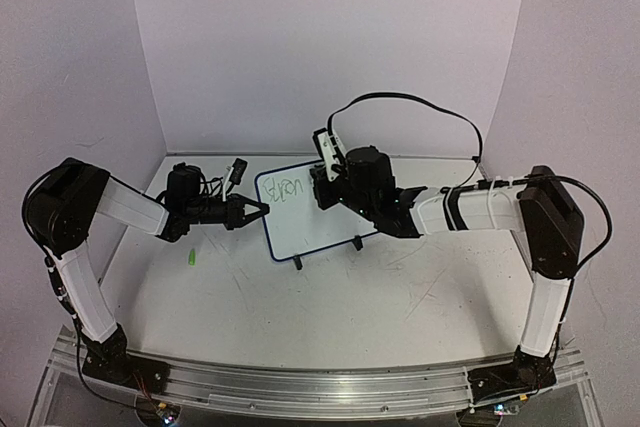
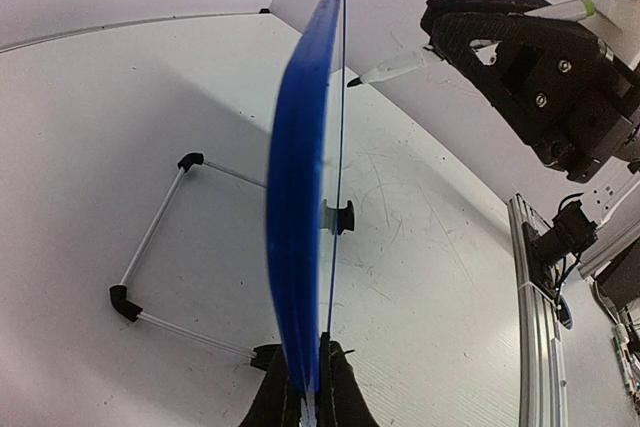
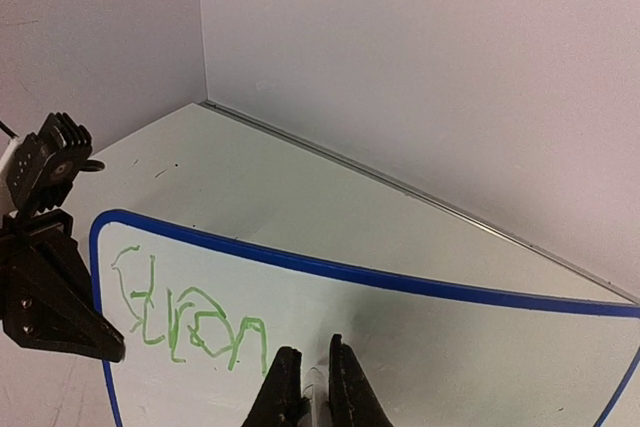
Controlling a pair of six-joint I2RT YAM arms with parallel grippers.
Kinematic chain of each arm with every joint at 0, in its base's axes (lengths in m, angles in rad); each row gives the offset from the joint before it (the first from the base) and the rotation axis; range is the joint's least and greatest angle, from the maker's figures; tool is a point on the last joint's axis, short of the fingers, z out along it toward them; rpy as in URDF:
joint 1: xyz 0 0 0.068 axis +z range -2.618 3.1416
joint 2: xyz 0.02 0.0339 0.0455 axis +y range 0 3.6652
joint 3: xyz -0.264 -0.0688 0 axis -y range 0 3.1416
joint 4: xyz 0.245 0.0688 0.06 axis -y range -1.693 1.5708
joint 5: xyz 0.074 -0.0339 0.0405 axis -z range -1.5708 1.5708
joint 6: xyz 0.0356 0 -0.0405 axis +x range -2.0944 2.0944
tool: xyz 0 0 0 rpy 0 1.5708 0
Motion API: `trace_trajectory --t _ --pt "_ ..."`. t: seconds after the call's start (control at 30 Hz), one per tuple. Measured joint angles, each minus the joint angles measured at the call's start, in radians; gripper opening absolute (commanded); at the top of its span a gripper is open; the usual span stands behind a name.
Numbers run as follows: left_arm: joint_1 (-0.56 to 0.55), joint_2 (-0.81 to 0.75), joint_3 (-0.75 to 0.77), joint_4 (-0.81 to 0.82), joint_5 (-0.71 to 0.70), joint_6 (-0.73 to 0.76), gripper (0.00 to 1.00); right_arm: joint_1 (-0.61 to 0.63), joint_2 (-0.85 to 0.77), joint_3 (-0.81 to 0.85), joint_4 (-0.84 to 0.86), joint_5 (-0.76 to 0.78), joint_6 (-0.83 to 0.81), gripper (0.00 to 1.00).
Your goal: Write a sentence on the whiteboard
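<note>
The whiteboard [image 1: 318, 219] stands tilted on the table mid-back, on black clip feet [image 1: 357, 243]. One line of green lettering [image 1: 285, 189] sits at its upper left and shows clearly in the right wrist view [image 3: 185, 317]. My left gripper [image 1: 258, 211] is shut on the board's left edge; in the left wrist view its jaws [image 2: 310, 387] pinch the blue frame [image 2: 298, 197], seen edge-on. My right gripper [image 1: 320, 190] is shut on a white pen [image 2: 395, 69], whose tip is at or just off the board face, right of the lettering. In the right wrist view the fingers [image 3: 318, 387] hide the tip.
A green pen cap [image 1: 189, 259] lies on the table left of the board. A wire stand [image 2: 150, 237] sits behind the board. The booth's walls close in the back and sides. An aluminium rail [image 1: 300, 387] runs along the near edge.
</note>
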Motion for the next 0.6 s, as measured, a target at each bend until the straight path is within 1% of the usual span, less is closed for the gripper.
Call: trace_trajectory --t 0.6 --pt "0.000 0.000 0.010 -0.019 -0.004 0.000 0.00 -0.002 0.039 0.064 -0.001 0.019 -0.001 0.00"
